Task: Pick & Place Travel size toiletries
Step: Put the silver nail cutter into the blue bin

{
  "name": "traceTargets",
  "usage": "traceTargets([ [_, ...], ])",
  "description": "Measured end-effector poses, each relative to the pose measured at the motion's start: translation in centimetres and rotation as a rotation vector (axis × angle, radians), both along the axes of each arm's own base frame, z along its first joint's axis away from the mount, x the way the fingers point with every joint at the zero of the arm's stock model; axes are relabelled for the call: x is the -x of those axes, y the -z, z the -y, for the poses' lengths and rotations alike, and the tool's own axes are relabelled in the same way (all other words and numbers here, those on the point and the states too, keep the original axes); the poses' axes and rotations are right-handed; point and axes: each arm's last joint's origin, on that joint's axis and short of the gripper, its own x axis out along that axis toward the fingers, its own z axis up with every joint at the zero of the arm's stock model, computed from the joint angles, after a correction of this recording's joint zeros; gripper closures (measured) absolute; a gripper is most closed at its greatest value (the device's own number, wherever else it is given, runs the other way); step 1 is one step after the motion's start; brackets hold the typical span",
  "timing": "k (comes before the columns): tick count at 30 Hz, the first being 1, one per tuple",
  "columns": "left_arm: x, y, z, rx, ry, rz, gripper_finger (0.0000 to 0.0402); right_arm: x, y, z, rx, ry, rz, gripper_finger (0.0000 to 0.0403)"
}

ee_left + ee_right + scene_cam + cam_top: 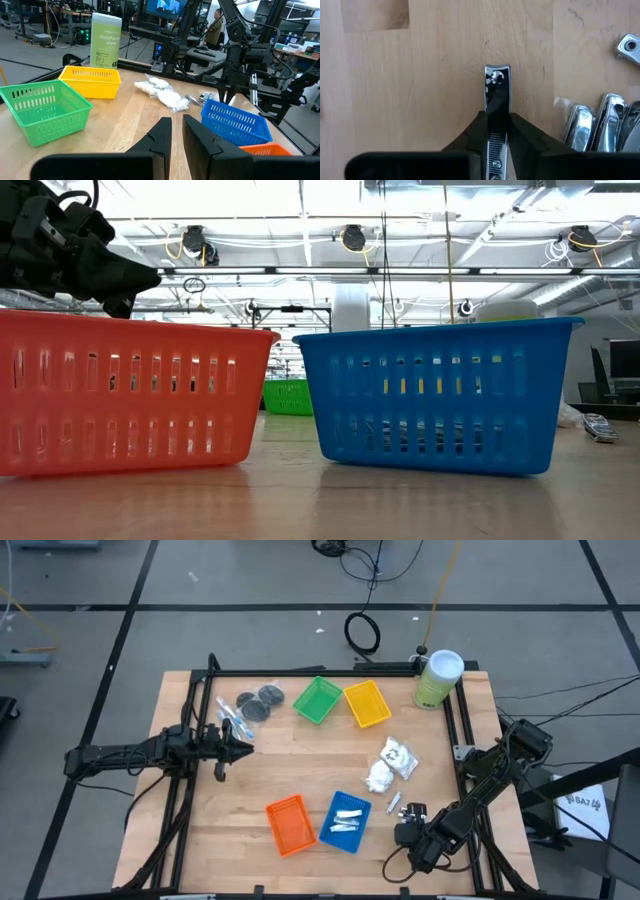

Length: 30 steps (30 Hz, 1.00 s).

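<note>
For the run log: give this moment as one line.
right claw: shut on nail clipper | left claw: nearly closed, idle, left side | blue tray: holds silver items

My left gripper [177,131] hovered nearly closed over wood; green slotted plastic tray [42,111] beside yellow one [91,81], white packets [162,93] beyond.

- Left arm: extended level from the left edge across the surface, wrist pointing toward the middle.
- Left claw [232,743]: fingers [161,136] nearly together with a narrow gap between them, nothing held.
- Right arm: folded at the right edge, forearm angled down toward the near middle.
- Right claw [412,812]: pointing downward, fingers [476,131] clamped on a nail clipper [497,92], at the surface.
</note>
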Motion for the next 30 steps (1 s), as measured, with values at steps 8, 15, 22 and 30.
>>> traceTargets([
  [8, 0.0, 0.0, 0.0, 0.000, 0.000, 0.000, 0.0357, -0.1, 0.0, 0.0, -0.001, 0.081, 0.021, 0.0356],
  [15, 0.0, 0.0, 0.0, 0.000, 0.000, 0.000, 0.0357, -0.4, -0.7, -0.3, -0.069, 0.107, 0.073, 0.0357],
  [22, 0.0, 0.0, 0.0, 0.000, 0.000, 0.000, 0.0357, -0.5, -3.6, 0.0, -0.141, 0.124, 0.231, 0.0357],
  [30, 0.0, 0.0, 0.0, 0.000, 0.000, 0.000, 0.0357, -1.3, -5.6, -0.4, -0.177, 0.065, 0.445, 0.0357],
])
